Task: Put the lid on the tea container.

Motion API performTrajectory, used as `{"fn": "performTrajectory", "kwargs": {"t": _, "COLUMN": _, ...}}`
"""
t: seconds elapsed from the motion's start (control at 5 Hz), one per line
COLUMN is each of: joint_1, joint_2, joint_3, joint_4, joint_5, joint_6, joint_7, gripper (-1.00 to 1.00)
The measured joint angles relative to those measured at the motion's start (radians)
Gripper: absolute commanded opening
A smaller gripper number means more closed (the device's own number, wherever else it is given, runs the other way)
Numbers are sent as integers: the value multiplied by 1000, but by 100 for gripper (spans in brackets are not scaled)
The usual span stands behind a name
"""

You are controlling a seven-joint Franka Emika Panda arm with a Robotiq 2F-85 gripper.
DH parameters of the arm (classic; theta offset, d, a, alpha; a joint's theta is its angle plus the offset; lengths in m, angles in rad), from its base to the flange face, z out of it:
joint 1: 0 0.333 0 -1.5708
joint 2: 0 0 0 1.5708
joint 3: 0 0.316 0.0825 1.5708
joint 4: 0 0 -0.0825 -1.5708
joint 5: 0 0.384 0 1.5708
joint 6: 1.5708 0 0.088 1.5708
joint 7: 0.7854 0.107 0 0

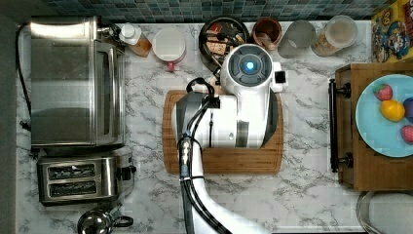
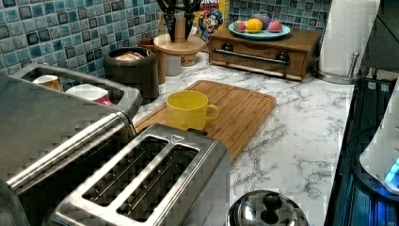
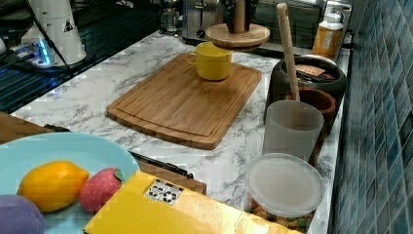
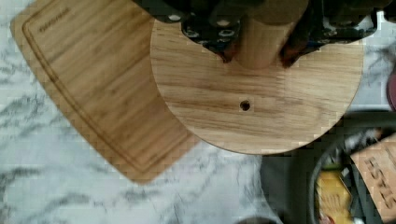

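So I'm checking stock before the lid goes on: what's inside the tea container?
The tea container stands open. Inside are tea packets: a brown one printed with letters and a yellow one. What lies beneath them is covered. The gripper holds the wooden lid by its knob.

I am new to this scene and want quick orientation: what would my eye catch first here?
First, the round wooden lid, held by its knob between the gripper fingers, in the air beside the open black tea container. Next, the yellow mug on the wooden cutting board, and the blue plate of fruit at the top view's right.
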Motion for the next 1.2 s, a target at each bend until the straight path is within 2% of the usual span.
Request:
{"fn": "performTrajectory", "kwargs": {"t": 0.2, "joint_1": 4, "joint_2": 56, "joint_3": 4, "joint_4": 91, "joint_5": -42, "joint_6": 0, "joint_7": 0, "gripper": -100}}
{"fn": "performTrajectory", "kwargs": {"t": 1.2, "joint_1": 17, "joint_2": 296, "joint_3": 4, "joint_4": 504, "joint_5": -44, "joint_6": 20, "joint_7": 1, "gripper": -100}}
